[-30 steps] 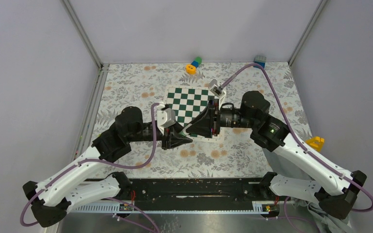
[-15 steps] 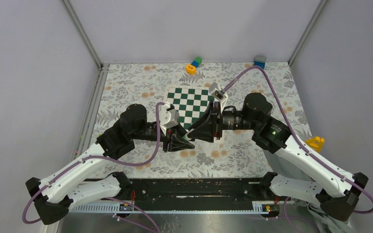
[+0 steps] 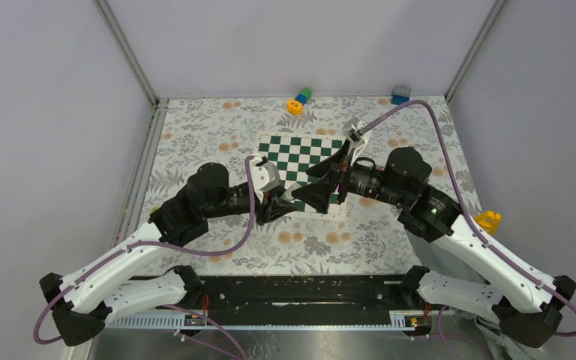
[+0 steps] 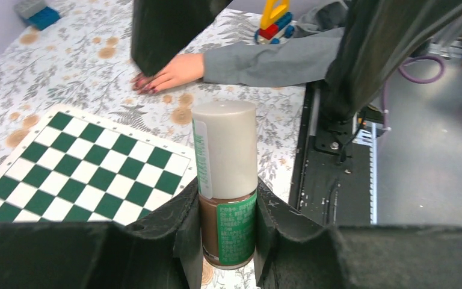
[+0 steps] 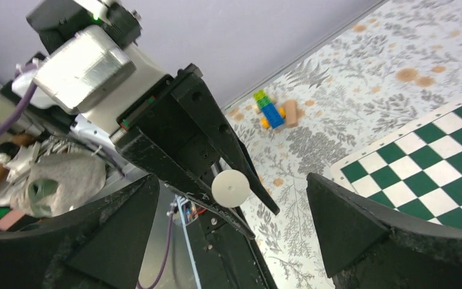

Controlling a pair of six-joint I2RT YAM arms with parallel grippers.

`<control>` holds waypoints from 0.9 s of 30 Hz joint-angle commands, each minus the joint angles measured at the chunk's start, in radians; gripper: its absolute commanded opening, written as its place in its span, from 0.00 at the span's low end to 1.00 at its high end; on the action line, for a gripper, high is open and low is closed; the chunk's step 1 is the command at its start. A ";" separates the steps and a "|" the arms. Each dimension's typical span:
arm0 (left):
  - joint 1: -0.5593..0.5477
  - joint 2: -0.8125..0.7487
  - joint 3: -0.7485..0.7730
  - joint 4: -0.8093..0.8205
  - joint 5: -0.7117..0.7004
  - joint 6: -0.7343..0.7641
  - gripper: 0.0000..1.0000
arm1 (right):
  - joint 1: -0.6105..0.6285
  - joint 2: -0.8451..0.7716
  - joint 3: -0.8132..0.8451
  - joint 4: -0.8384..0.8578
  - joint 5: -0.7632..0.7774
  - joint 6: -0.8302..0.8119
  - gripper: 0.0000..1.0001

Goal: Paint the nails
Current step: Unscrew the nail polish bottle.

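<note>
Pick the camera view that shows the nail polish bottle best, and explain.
The left wrist view: the nail polish bottle stands upright, clamped in the left hand, white cap, brown glass and green label clear. The right wrist view shows only its round cap end-on. The top view barely shows it.

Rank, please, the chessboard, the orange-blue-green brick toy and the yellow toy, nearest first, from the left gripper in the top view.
1. Chessboard, right beside the left gripper.
2. Orange-blue-green brick toy, far edge, centre.
3. Yellow toy, right edge.
</note>
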 commanded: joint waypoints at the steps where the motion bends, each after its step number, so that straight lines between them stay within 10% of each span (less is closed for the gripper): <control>1: -0.007 -0.010 0.004 0.021 -0.139 0.015 0.00 | -0.014 -0.042 -0.001 0.015 0.138 0.034 1.00; 27: -0.016 0.016 -0.009 0.014 -0.494 0.008 0.00 | -0.023 0.107 0.008 0.106 0.186 0.425 0.63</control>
